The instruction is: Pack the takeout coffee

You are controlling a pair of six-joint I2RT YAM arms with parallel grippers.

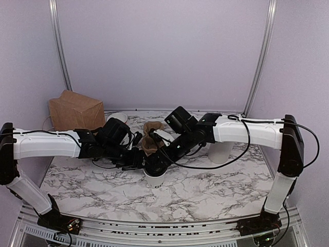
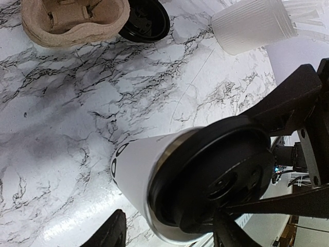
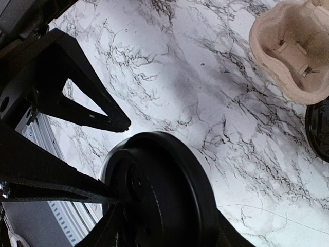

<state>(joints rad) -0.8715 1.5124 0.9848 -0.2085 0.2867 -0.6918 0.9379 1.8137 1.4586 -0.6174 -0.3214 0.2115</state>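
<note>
Where both arms meet over the white grey-veined marble desk [image 1: 216, 185], stands the small white paper cup [image 2: 134, 172] with dark lettering, upright, capped by a round glossy black plastic lid [image 3: 159, 190]. Right claw [image 3: 167, 226] straddling that lid, fingers close against its rim; left claw [image 2: 169, 234] open about the cup's side. Farther off: moulded tan pulp carrier [image 2: 72, 20], loose black lid [image 2: 146, 20], ribbed white plastic cup [image 2: 252, 23]. From above only: crumpled brown paper bag [image 1: 74, 110].

White arm links, black joints, black grippers, looping black cables
</note>
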